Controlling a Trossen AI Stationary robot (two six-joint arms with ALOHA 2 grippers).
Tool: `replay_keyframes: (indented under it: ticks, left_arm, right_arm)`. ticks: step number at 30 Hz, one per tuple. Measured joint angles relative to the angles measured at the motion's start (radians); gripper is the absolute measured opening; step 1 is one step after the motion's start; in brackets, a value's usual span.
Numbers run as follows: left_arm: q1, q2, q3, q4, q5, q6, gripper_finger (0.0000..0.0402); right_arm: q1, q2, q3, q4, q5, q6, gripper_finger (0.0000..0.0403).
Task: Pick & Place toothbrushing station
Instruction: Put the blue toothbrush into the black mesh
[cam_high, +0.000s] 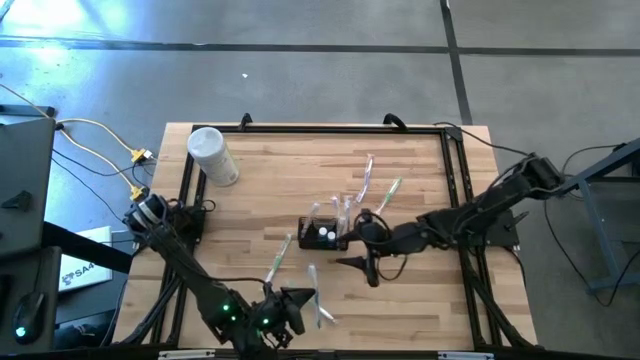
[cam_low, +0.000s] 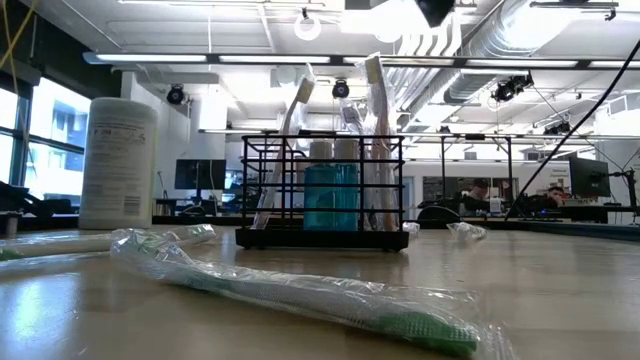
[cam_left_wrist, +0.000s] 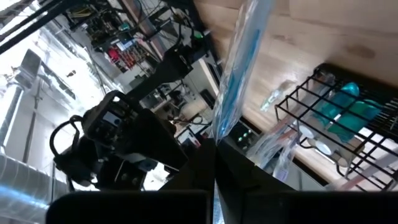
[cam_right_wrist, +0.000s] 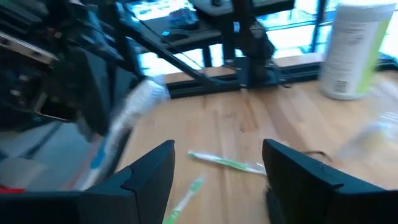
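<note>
The toothbrushing station, a small black wire caddy (cam_high: 323, 232), stands on its base mid-table; it holds wrapped toothbrushes and two teal bottles (cam_low: 330, 196). In the low view the caddy (cam_low: 322, 235) stands upright. My left gripper (cam_high: 293, 303) is near the table's near edge, shut on a blue-and-white wrapped toothbrush (cam_high: 320, 298). My right gripper (cam_high: 360, 245) is open and empty just right of the caddy; its own view shows its spread fingers (cam_right_wrist: 217, 180) with green toothbrushes on the wood between them. My left gripper pinches the wrapped blue toothbrush between its two shut fingers near the middle (cam_left_wrist: 217, 132). The rest of the brush (cam_left_wrist: 239, 68) sticks out on both sides of the fingertips. Whether it is clear of the table I cannot tell.
A white lidded cylinder (cam_high: 212, 155) stands at the far left. Wrapped green toothbrushes lie loose: one left of the caddy (cam_high: 279, 258), others beyond it (cam_high: 390, 190), one in the low view's foreground (cam_low: 300, 295). A black frame (cam_high: 455, 170) edges the table.
</note>
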Motion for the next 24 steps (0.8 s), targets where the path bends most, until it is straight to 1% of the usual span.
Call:
replay_keyframes:
  ticks: [2, 4, 8, 14, 18, 21, 24]
  left_arm:
    - [0.007, 0.0, 0.0, -0.001, 0.005, 0.007, 0.0]
    - [0.019, 0.0, 0.0, -0.001, 0.013, 0.014, 0.0]
    - [0.03, 0.0, 0.0, -0.002, 0.023, 0.018, 0.0]
    - [0.05, 0.0, 0.0, -0.002, 0.034, 0.019, 0.0]
    - [0.071, 0.0, 0.0, -0.002, 0.053, 0.019, 0.0]
    - [0.083, 0.0, 0.0, -0.002, 0.054, 0.019, 0.0]
    - [0.091, 0.0, 0.0, -0.002, 0.055, 0.019, 0.0]
  right_arm:
    - [-0.02, 0.028, 0.0, 0.047, -0.073, 0.004, 0.0235]
    - [-0.035, 0.054, 0.0, 0.082, -0.122, 0.014, 0.0235]
    - [-0.057, 0.088, 0.0, 0.121, -0.181, 0.029, 0.0235]
    - [-0.075, 0.114, 0.0, 0.187, -0.297, 0.028, 0.0235]
    - [-0.074, 0.114, 0.0, 0.194, -0.297, 0.02, 0.0235]
    - [-0.074, 0.114, 0.0, 0.197, -0.301, -0.021, 0.0235]
    - [-0.074, 0.114, 0.0, 0.195, -0.299, -0.024, 0.0235]
